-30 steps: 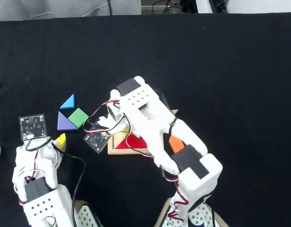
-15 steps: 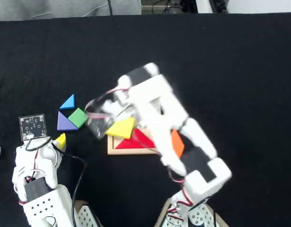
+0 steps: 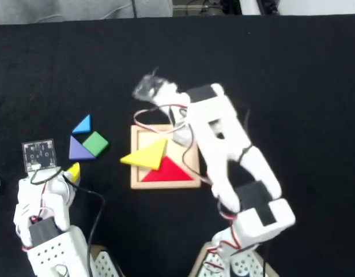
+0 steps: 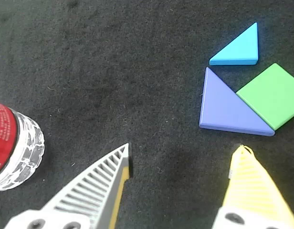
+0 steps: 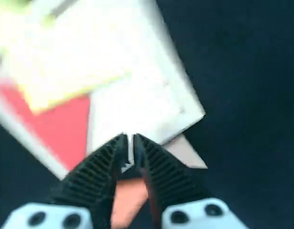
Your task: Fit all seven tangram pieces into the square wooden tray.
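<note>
**Unseated yellow triangle on tray rim**

It overlaps the tray's left rim beside the seated red triangle. The right gripper, pressed together above the tray, looks set for nudging; the left gripper waits spread, left of the tray

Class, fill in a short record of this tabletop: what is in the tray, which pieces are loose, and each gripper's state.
Tray: red triangle inside; yellow triangle overhanging the left edge
Loose pieces: blue triangle, green square, purple triangle, close together on the table
Left gripper: open, empty, near loose pieces
Right gripper: shut, above the tray
</note>
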Robot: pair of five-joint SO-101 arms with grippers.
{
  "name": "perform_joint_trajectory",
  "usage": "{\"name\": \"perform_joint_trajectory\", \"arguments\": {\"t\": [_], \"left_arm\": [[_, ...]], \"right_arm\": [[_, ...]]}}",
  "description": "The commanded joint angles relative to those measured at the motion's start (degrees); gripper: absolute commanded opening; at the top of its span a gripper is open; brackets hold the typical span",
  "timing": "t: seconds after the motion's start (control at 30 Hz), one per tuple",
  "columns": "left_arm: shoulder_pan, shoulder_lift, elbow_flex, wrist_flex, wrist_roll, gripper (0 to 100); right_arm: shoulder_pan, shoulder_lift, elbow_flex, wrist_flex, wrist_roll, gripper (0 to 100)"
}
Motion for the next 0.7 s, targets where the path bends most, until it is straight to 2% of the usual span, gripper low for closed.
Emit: {"name": "perform_joint_trajectory", "arguments": {"t": [0.0,0.13,0.27,0.67], "left_arm": [[0.7,-0.2,1.0,0.2,-0.6,33],[0.6,-0.2,1.0,0.2,-0.6,33],[0.6,-0.1,1.0,0.3,-0.6,33],[0.7,-0.1,1.0,0.3,-0.6,33]], "right_arm": [[-0.2,2.2,-4.0,-3.0,-6.3,1.0],[-2.8,8.9,-8.6,-2.5,-9.8,1.1],[-3.9,16.1,-15.2,2.1,-13.4,1.1],[-3.2,28.6,-32.4,11.7,-13.6,1.1]]}}
